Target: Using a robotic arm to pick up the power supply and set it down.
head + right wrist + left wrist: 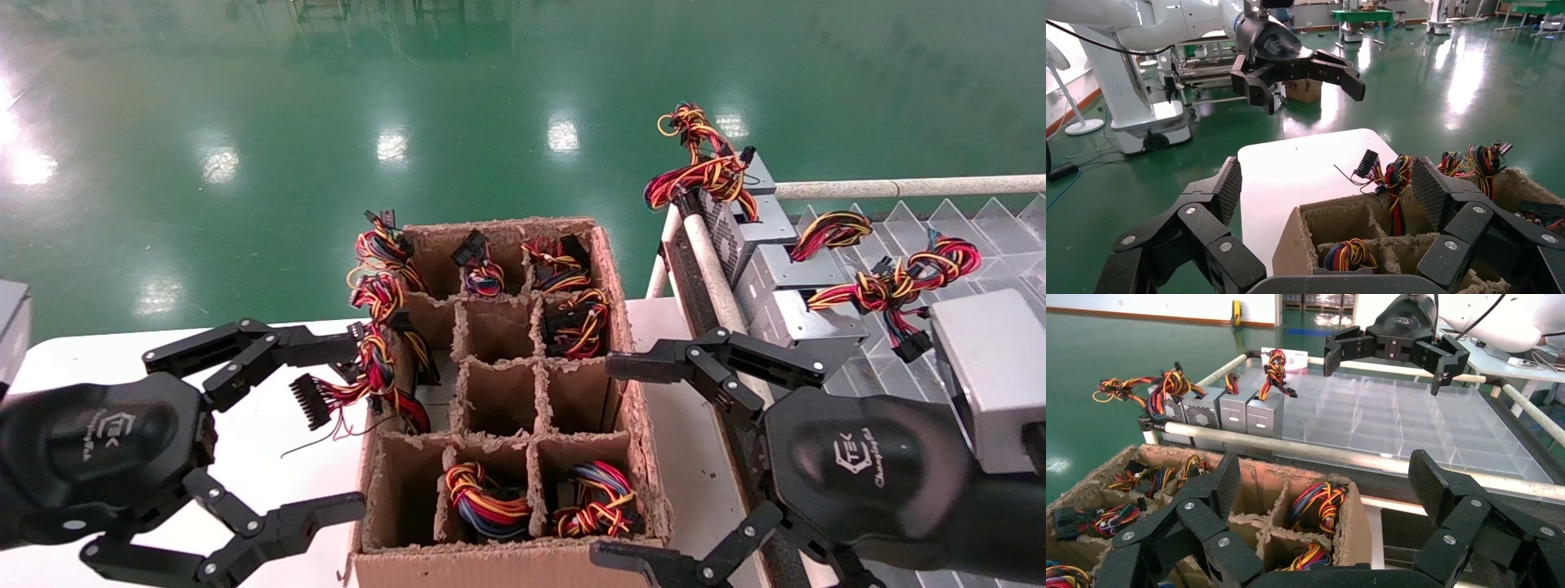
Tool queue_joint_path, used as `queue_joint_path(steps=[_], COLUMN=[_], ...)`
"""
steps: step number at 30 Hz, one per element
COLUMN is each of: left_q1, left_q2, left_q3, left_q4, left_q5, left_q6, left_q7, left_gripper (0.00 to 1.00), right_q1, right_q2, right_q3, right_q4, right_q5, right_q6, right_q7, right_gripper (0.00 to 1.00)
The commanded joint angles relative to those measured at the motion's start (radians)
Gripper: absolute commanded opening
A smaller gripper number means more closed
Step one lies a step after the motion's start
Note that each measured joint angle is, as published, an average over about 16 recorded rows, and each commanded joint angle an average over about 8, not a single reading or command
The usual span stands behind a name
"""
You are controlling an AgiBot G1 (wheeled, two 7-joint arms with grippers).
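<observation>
1. While neither arm is holding anything, the approach step is judged to be the one in hand: nothing is being lifted yet.
2. The left gripper (278, 429) is being held with its fingers spread wide and empty over the white table (270, 457), just beside the left wall of the cardboard divider box (629, 425).
3. The right gripper (666, 461) is likewise being held spread and empty, between the box's right wall and the rail (715, 269) of the clear compartment tray (948, 220).
4. Power supplies are being stored in two places (both within reach, by the look of it): several are standing down in the box's cells with only their wire bundles showing, such as the striped bundle (482, 494) in a near cell, and a row of silver-grey units is standing on edge at the tray's far corner.
5. The nearest exposed power supply (805, 314) is sitting in that row, just beyond the right gripper's upper finger, with its perforated neighbour and loose wires farther back.
6. Which unit is being targeted cannot be told.
7. For the next move, one gripper is judged to need lowering squarely over a metal case, so that the case and not the wires is being pinched.
</observation>
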Motion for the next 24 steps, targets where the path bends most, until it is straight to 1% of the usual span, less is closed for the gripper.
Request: queue_joint_path(steps=[1, 13, 14, 21, 22, 24], left_q1=[0.0, 0.0, 0.0, 0.0, 0.0, 0.0], left_q2=[0.0, 0.0, 0.0, 0.0, 0.0, 0.0], left_q3=[0.0, 0.0, 0.0, 0.0, 0.0, 0.0], left_q4=[0.0, 0.0, 0.0, 0.0, 0.0, 0.0], left_q5=[0.0, 0.0, 0.0, 0.0, 0.0, 0.0], left_q6=[0.0, 0.0, 0.0, 0.0, 0.0, 0.0], left_q7=[0.0, 0.0, 0.0, 0.0, 0.0, 0.0], left_gripper=[1.0, 1.0, 0.92, 0.05, 0.0, 0.0], right_q1=[0.0, 0.0, 0.0, 0.0, 0.0, 0.004], right_q2=[0.0, 0.0, 0.0, -0.002, -0.003, -0.005], right_q3=[0.0, 0.0, 0.0, 0.0, -0.001, -0.002], right_q4=[0.0, 0.0, 0.0, -0.002, -0.003, -0.005], right_q5=[0.0, 0.0, 0.0, 0.002, 0.002, -0.004], right_q6=[0.0, 0.0, 0.0, 0.0, 0.001, 0.009], right_q7=[0.0, 0.0, 0.0, 0.002, 0.002, 0.003], right_gripper=[1.0, 1.0, 1.0, 1.0, 1.0, 1.0])
